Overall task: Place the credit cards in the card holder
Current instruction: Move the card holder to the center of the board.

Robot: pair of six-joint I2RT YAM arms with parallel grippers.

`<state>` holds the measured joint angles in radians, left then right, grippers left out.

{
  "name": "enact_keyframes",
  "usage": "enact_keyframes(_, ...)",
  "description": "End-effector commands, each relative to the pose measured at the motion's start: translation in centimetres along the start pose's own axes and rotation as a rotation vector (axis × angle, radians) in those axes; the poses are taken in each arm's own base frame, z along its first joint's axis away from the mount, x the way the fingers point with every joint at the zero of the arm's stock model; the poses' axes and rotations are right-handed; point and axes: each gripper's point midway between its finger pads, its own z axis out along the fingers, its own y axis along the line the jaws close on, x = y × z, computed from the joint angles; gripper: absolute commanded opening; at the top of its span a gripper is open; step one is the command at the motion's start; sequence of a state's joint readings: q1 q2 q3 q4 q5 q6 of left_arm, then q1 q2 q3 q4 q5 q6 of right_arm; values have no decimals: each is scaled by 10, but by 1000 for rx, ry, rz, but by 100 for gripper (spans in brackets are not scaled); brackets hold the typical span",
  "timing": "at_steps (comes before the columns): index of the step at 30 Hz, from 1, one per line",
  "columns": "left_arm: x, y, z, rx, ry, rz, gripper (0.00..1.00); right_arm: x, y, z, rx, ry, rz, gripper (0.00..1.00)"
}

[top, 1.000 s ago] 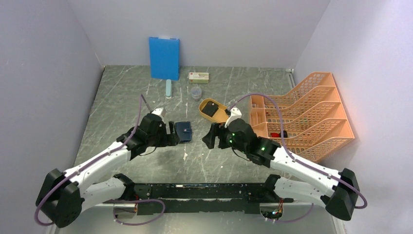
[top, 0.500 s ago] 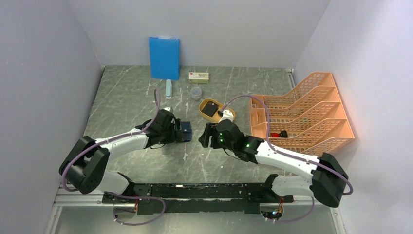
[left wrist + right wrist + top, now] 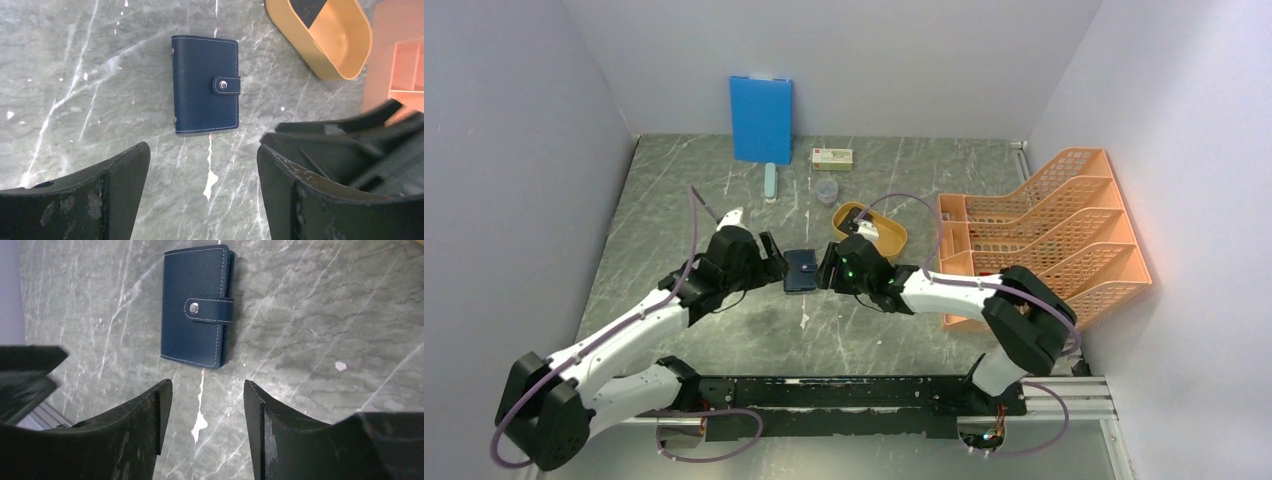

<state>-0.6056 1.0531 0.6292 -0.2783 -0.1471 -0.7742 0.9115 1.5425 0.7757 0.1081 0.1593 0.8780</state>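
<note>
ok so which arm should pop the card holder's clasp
Right, probably. The card holder lies shut, its clasp tab wrapping the edge nearer the right gripper, whose open jaws line up with it. The left gripper could steady it.

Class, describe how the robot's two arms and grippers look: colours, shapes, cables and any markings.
Both the left arm and right arm have white links, bulky black joints and a loose purple cable. Small green lights glow near the right wrist. The left gripper and right gripper have black, wedge-shaped fingers, scuffed pale along the edges.
</note>
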Motion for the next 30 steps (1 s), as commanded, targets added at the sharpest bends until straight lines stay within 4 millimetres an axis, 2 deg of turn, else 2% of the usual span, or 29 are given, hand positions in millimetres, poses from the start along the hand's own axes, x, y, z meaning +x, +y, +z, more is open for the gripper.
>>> enact_keyframes(1, -2, 21, -17, -68, -27, 14, 82, -10, 14, 17, -42, -22, 73, 58)
enact_keyframes(10, -3, 32, -32, -82, -49, 59, 83, -3, 11, 38, -28, -1, 80, 52)
enact_keyframes(17, 4, 39, -33, -90, -40, 63, 83, 12, 2, 50, -4, 42, 89, 47)
enact_keyframes(26, 5, 39, -36, -74, -45, 61, 82, 19, 0, 58, 2, 63, 97, 43)
enact_keyframes(30, 6, 39, -35, -72, -42, 58, 82, 22, -2, 62, 4, 76, 99, 39)
